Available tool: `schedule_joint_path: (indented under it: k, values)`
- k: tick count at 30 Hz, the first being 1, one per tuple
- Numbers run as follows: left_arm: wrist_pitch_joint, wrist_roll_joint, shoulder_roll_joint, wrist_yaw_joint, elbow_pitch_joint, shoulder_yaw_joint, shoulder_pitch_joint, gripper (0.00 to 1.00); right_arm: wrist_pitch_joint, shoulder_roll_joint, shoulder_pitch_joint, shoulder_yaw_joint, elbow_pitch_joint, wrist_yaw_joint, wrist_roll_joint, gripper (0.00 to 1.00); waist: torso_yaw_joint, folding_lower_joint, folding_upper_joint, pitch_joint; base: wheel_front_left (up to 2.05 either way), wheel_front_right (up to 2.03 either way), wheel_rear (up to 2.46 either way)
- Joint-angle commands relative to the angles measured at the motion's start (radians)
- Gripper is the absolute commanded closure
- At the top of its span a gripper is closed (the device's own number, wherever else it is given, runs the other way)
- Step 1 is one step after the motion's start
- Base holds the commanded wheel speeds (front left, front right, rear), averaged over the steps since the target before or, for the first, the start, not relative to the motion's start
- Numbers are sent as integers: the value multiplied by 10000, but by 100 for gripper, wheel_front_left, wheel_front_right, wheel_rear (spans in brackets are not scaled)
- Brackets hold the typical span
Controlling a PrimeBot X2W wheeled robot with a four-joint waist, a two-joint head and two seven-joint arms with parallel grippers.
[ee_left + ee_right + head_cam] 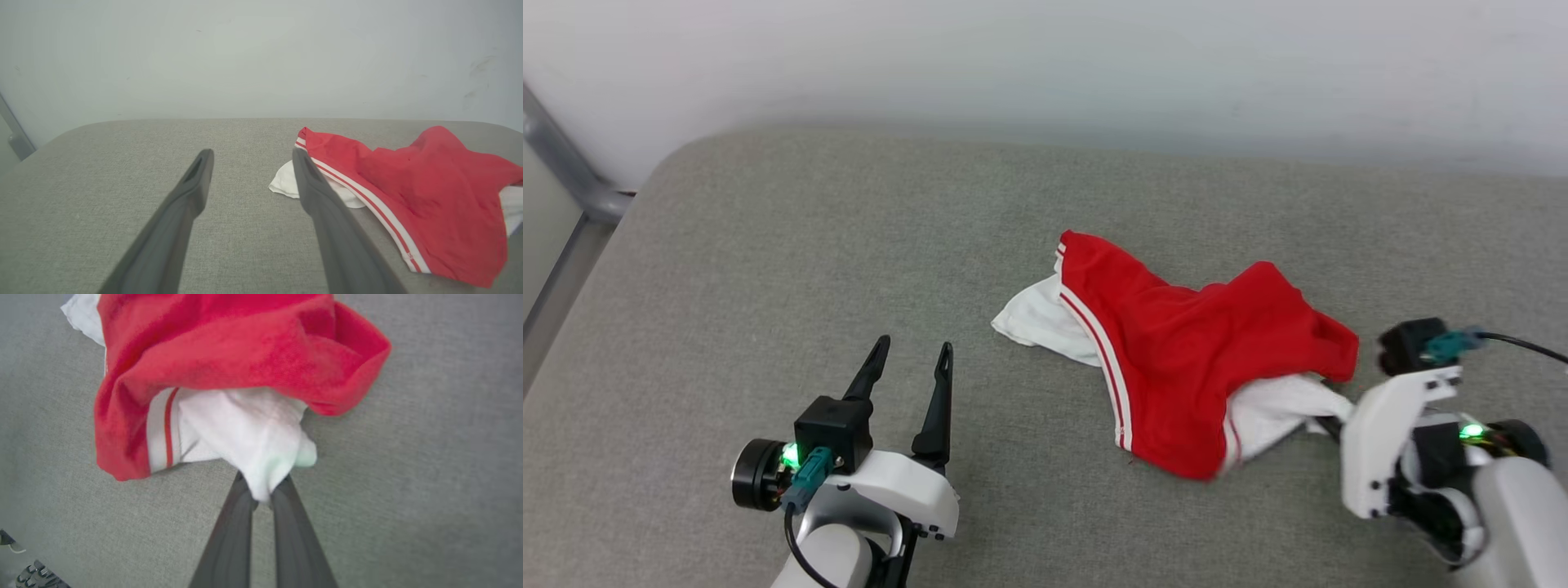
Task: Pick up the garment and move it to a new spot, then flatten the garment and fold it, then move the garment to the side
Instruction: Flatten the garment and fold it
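The garment (1192,359), a bright red shirt with white sleeves and red-and-white striped trim, lies crumpled on the grey padded surface (768,245), right of centre. My right gripper (263,486) is shut on a bunched white sleeve at the garment's near right edge; in the head view the right gripper (1327,425) has its fingertips mostly hidden under the cloth. My left gripper (913,345) stands open with nothing in it at the lower left, a short way left of the garment. In the left wrist view the left gripper (251,153) points past the garment (429,196). The lettering is hidden.
A pale wall (1045,65) runs behind the surface's rounded far edge. A grey metal frame (572,171) stands at the far left. Shoes (36,575) show on the floor past the surface's edge in the right wrist view.
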State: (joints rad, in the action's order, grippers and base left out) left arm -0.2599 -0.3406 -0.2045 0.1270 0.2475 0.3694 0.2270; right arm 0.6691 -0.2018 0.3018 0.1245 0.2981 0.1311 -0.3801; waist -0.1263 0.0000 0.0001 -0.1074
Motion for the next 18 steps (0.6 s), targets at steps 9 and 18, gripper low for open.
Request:
schedule_joint_path:
  k: [9,18]
  values:
    - [-58,-75,-99,102,-163,-44,-271,0,1462,-331,-1942,-3706,-2972,-7,954,100,589,0,-1,264,0,0,0]
    - [-25,-139,-188,126,-186,-6,-233,0,1878,650,-3538,-6106,-2535,-7,1305,100,679,0,-1,162,0,0,0]
